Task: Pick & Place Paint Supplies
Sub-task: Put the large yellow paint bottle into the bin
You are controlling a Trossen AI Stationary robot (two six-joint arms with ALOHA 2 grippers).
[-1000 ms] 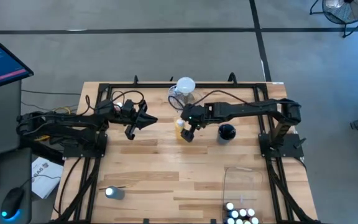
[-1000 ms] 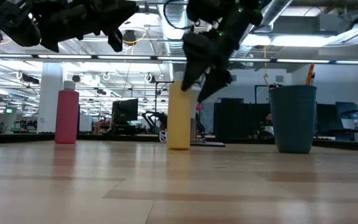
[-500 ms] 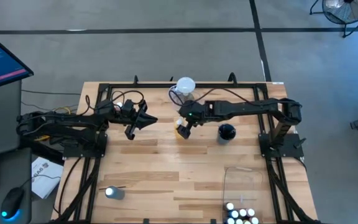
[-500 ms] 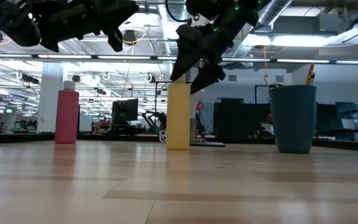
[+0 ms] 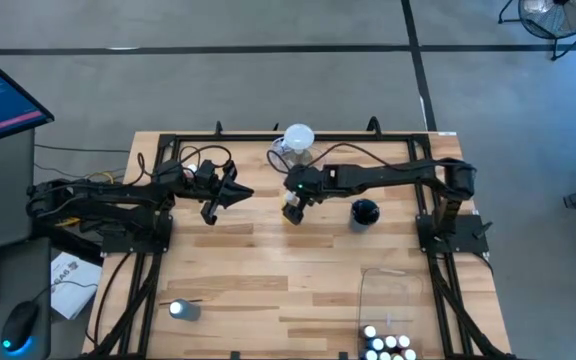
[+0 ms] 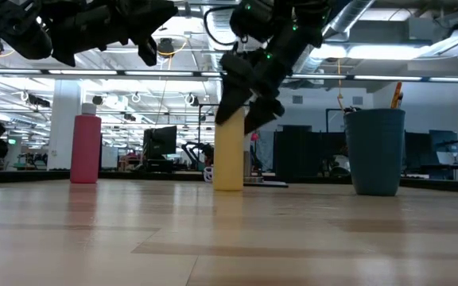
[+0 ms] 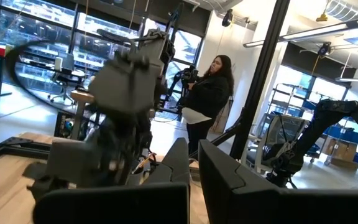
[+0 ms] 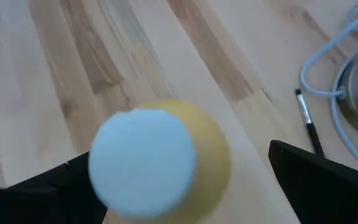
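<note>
Pale wooden planks of the work table (image 5: 248, 270) fill the centre of the high view, ringed by a black frame, with grey floor beyond. Just above mid-frame the right gripper (image 5: 292, 207) hangs over the yellow squeeze bottle (image 6: 228, 155), its fingers spread wide and straddling the white cap (image 8: 143, 163) without touching it, apparently lined up for a grasp from above. At left of centre the left gripper (image 5: 244, 193) waits with fingers pressed together, holding nothing. A pink-red squeeze bottle (image 6: 85, 149) stands at far left in the low view, well apart from the yellow one. Small white-capped paint bottles (image 5: 387, 345) cluster inside a clear bin (image 5: 388, 290) at lower right, likely the drop-off point. A thin paintbrush (image 8: 307, 121) lies on the wood near the yellow bottle.
</note>
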